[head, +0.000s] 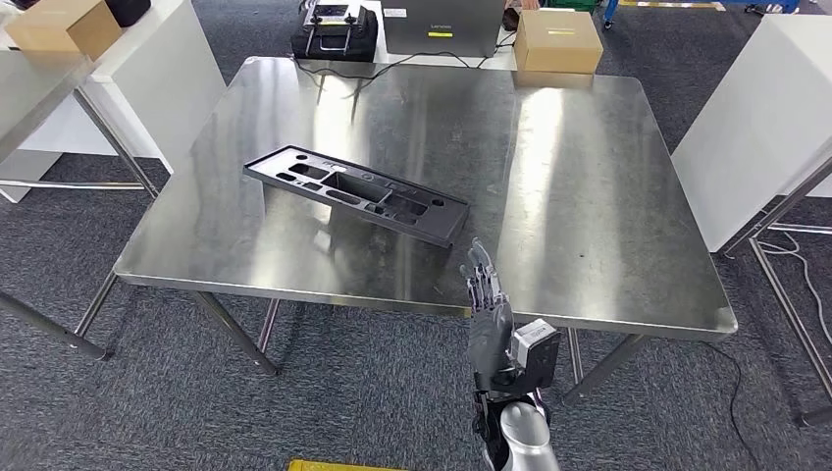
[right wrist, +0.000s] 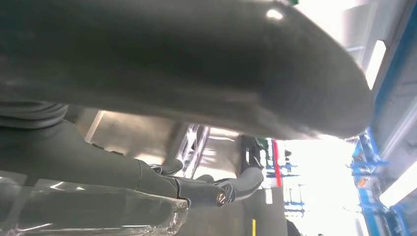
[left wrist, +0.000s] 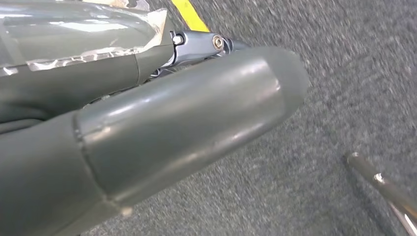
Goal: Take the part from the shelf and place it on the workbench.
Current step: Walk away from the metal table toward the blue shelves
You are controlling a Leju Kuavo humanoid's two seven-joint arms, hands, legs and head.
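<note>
Part (head: 355, 193) lies flat on workbench (head: 589, 196), long axis diagonal, toward its front-left edge; right hand (head: 488, 312), released, fingers extended, hovers at the front edge beside the part's near end

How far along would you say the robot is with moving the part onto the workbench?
It looks essentially finished: the black part lies flat on the steel workbench, apart from both hands. The right hand hangs at the near edge, fingers straight, holding nothing. The left hand is down over the carpet. Nothing obvious is left.

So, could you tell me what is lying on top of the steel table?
A dark part lies flat on the table; whatever is beneath it is covered.
</note>
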